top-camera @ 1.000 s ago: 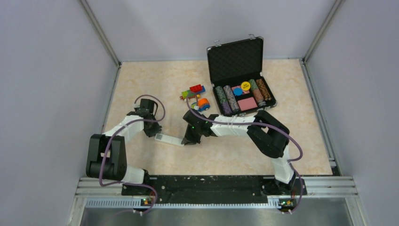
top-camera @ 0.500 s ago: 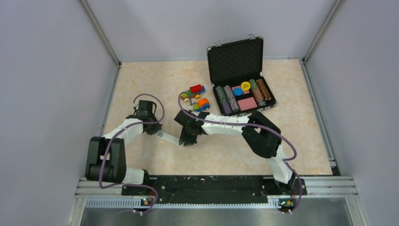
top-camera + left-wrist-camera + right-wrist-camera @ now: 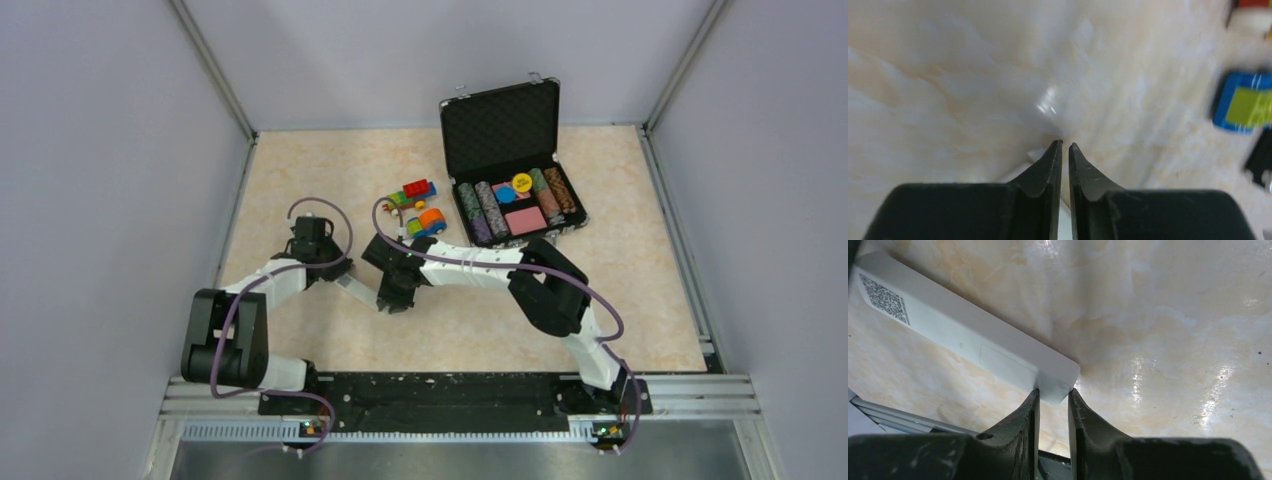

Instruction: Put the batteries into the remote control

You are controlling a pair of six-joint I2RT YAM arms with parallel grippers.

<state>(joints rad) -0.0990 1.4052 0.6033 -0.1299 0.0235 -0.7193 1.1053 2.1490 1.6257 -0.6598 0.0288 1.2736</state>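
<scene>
Two hands are on one job here, and both sit at the slim white rectangular remote control, which lies flat on the pale marbled worktop between my arms, back face up. My right hand is part open at its near end corner, one finger against each long edge. My left hand sits at the opposite end with its fingers drawn almost together. A sliver of white shows beneath them, but I cannot tell whether they pinch anything or merely press down.

On the remote's back I can see a printed code square at the far end and the faint outline of a rectangular cover, which looks to be in place. So I judge the step in hand to be steadying the remote for opening, with the loading proper not yet begun. I cannot find the batteries in any view. The bright block toy vehicles and the open black case of stacked chips lie further back, well apart from the remote.

The next move, I think, calls for one hand to brace the body while the other pushes the cover off along its length. A corner grip would be shallow and could let the remote pivot.
</scene>
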